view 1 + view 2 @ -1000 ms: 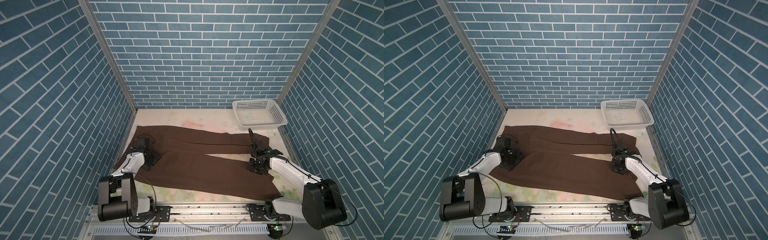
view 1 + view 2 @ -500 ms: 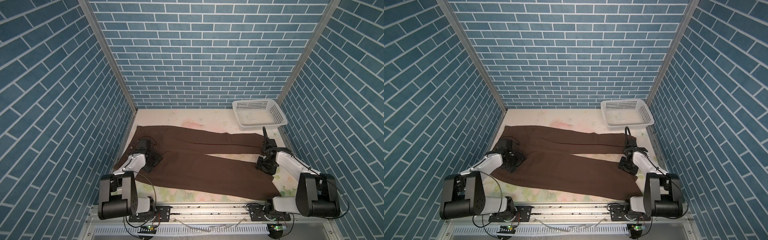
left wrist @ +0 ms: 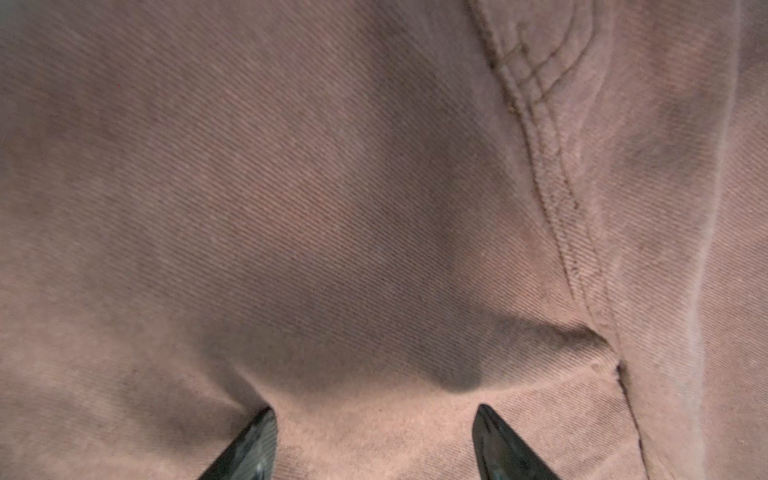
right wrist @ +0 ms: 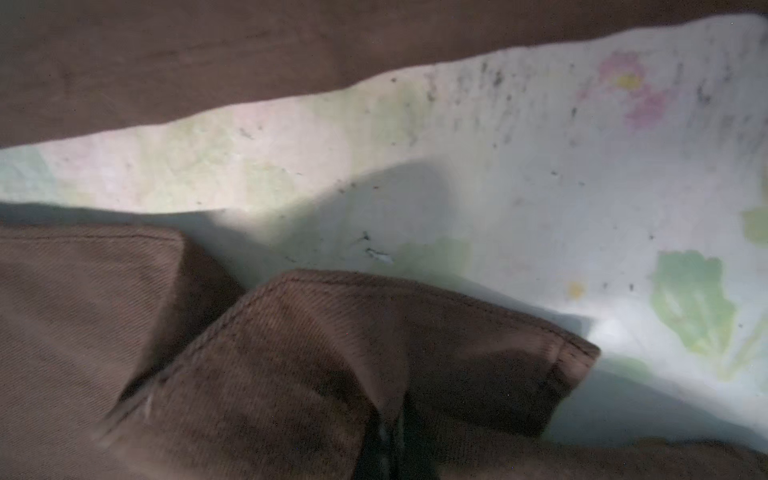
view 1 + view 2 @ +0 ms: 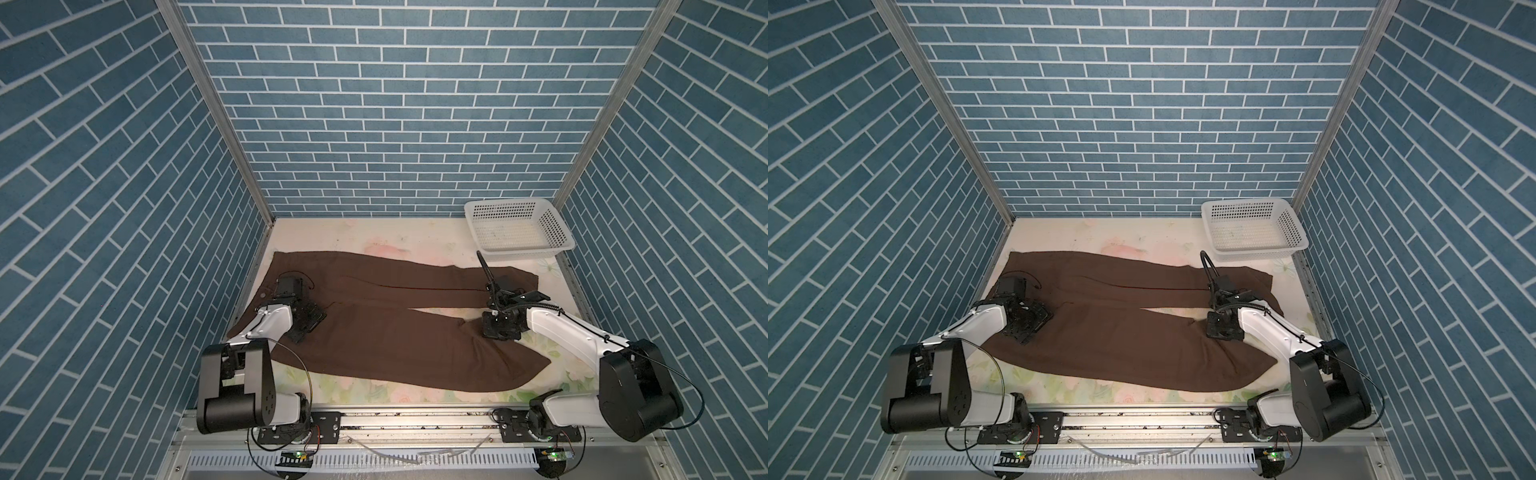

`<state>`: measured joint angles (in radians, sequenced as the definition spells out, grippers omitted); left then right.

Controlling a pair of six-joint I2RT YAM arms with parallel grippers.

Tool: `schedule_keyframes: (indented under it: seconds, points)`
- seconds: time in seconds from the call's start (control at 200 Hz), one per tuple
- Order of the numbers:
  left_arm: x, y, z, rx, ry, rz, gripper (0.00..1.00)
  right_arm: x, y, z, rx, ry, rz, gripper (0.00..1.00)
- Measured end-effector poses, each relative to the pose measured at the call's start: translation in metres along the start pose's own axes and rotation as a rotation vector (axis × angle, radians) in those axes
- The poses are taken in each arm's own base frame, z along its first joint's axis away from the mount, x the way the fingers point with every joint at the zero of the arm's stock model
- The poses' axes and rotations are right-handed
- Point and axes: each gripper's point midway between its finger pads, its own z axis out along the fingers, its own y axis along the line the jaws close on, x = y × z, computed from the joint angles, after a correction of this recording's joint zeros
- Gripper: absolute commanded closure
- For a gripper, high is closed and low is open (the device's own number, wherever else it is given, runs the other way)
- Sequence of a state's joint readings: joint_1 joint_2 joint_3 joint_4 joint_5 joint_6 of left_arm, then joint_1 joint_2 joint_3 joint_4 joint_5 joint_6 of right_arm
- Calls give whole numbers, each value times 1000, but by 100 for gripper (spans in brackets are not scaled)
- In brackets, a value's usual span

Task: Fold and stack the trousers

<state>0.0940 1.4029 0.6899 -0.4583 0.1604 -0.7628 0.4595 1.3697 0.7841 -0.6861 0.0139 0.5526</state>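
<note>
The dark brown trousers lie flat across the table in both top views, waist at the left, legs running right. My left gripper rests on the hip area. In the left wrist view this gripper is open, and its dark fingertips press into the cloth beside a stitched seam. My right gripper sits at the inner edge of the near leg. In the right wrist view this gripper is shut on a raised fold of the trousers.
A white perforated basket stands at the back right corner, just behind the far leg's hem. The floral table cover shows behind the trousers and in the wedge between the two legs. Blue brick walls close in three sides.
My right gripper has closed on the near leg's inner edge and shifted left, bunching the cloth there. The left gripper has stayed in place, open.
</note>
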Motion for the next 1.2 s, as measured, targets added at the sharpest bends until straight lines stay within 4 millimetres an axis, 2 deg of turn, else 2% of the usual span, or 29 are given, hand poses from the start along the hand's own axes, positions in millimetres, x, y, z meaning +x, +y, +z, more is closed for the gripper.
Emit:
schedule_keyframes:
  seconds: [0.025, 0.06, 0.2, 0.38, 0.565, 0.71, 0.87, 0.965, 1.11, 1.2]
  points:
    - [0, -1, 0, 0, 0, 1, 24, 2, 2, 2, 3, 7, -11, 87]
    - [0, -1, 0, 0, 1, 1, 24, 5, 4, 5, 6, 20, -17, 100]
    - [-1, -2, 1, -2, 2, -1, 25, 19, 14, 20, 1, 56, -20, 100]
    - [-1, -2, 3, -6, 5, -4, 25, 37, 42, 22, -10, 52, -120, 100]
    - [-5, -9, 5, 2, 9, -5, 25, 43, 47, 24, 27, 41, -182, 100]
    - [-6, -13, 6, 11, 2, 1, 25, 44, 49, 26, 31, 61, -205, 87]
    - [-6, -13, 6, 11, 2, 4, 25, 41, 54, 16, -6, 68, -239, 61]
    - [-7, -14, 6, 11, 2, 7, 25, 27, 43, -1, -38, 41, -179, 52]
    - [-7, -14, 5, 9, 2, 14, 25, -12, -7, -35, -47, -76, 45, 46]
    - [-6, -14, 5, 8, 2, 15, 25, -16, -33, -38, -30, -73, 154, 47]
